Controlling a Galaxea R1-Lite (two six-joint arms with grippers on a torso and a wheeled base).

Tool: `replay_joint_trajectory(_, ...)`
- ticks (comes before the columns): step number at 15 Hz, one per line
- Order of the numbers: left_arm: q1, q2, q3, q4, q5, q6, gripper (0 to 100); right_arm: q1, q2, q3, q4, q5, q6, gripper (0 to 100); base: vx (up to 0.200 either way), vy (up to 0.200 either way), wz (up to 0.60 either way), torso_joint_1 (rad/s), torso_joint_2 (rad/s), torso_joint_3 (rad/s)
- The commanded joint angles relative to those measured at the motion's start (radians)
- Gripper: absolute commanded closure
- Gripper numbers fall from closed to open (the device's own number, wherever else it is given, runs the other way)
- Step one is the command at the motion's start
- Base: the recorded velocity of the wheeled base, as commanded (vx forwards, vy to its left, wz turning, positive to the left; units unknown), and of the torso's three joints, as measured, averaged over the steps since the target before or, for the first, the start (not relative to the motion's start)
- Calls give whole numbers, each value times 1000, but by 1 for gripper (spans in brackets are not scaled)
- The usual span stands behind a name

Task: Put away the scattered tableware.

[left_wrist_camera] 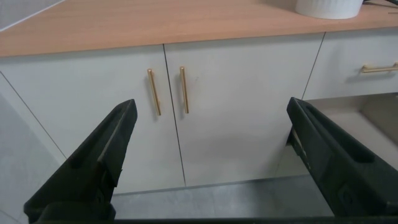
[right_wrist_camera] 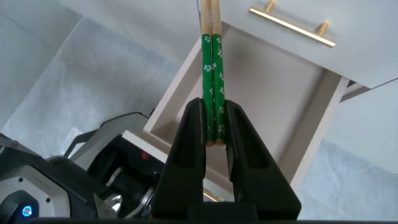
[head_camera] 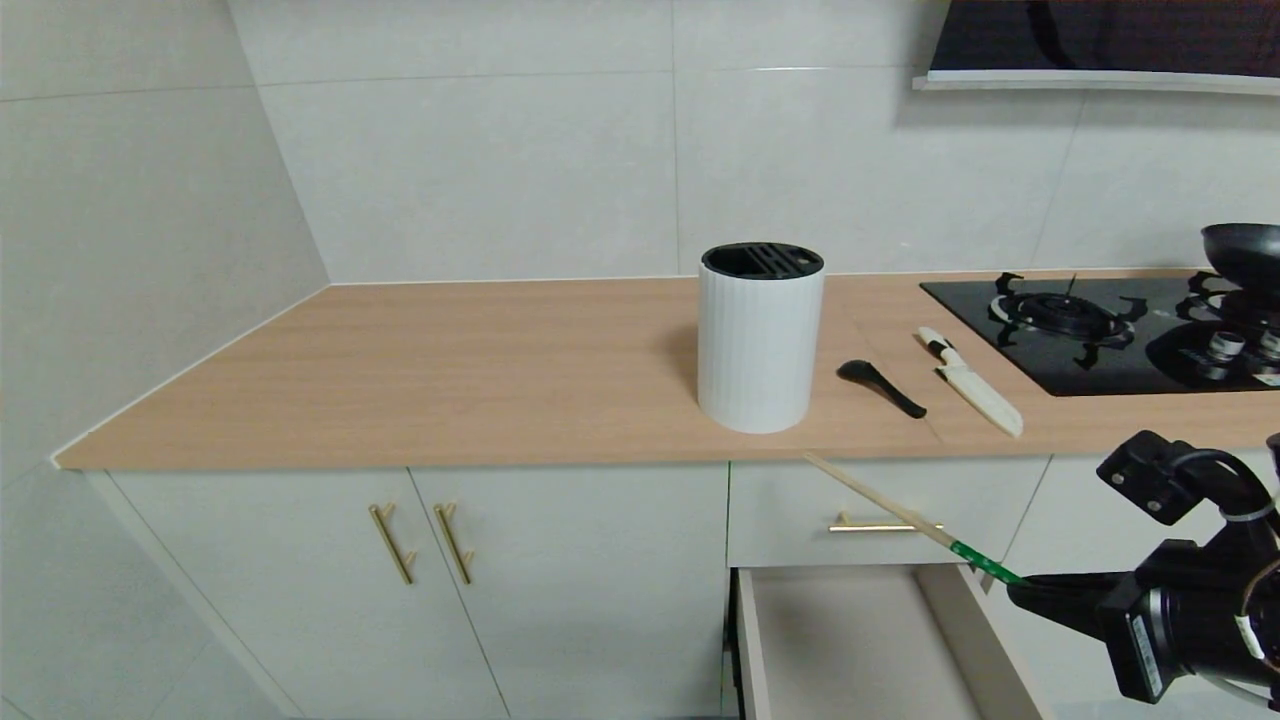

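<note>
- Closest of all, the right gripper [head_camera: 1020, 590] sits low on the right, in front of the cabinets. Its black fingers [right_wrist_camera: 186, 143] are pinched narrow on a pair of chopsticks [head_camera: 900, 515].
- Both chopsticks [right_wrist_camera: 212, 68] are pale wood along most of their length. Their thick ends are green with small white flowers, and the gripper [right_wrist_camera: 214, 124] clasps them by that green part.
- From the head view the sticks slant up and to the left. Their thin tips reach the front edge of the countertop [head_camera: 450, 370], just below the holder.
- Under the gripper an open drawer [head_camera: 850, 640] stands pulled out, pale inside. The chopsticks hang above it and cross in front of the shut drawer front with its gold handle [head_camera: 860, 526].
- Off to the left, the left gripper [left_wrist_camera: 211, 112] hangs low before the cupboard doors [left_wrist_camera: 236, 112]. Its two black fingers [left_wrist_camera: 106, 155] are spread wide with nothing between them.
- Two slim gold handles [head_camera: 420, 540] sit side by side on those doors.
- On the wooden countertop stands a white ribbed holder [head_camera: 760, 340] with a black slotted top, upright and near the front edge.
- Just to its right lies a black spoon [head_camera: 880, 385], and beside that a knife [head_camera: 970, 380] with a white blade. The two lie apart.
- Farther right is a black gas hob [head_camera: 1100, 330] with a dark pot [head_camera: 1245, 250] on its far burner.
- Behind everything rises a pale tiled wall [head_camera: 500, 170], with a range hood [head_camera: 1100, 45] above the hob.
</note>
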Motion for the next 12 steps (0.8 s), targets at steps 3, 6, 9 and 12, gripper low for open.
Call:
replay_joint_trajectory(3, 2, 1, 0, 0, 0, 0, 0, 0, 9, 1, 1, 1, 0, 100, 0, 0, 0, -170, 386, 225)
replay_joint_trajectory(6, 0, 1, 0, 0, 0, 0, 0, 2, 13, 1, 1, 1, -1, 100, 0, 0, 0, -190, 478, 269)
replay_joint_trajectory(9, 0, 1, 0, 0, 0, 0, 0, 8, 19, 0, 1, 1, -1, 100, 0, 0, 0, -196, 479, 281)
replay_joint_trajectory(12, 0, 1, 0, 0, 0, 0, 0, 9, 52, -3, -6, 3, -3, 100, 0, 0, 0, -188, 468, 287)
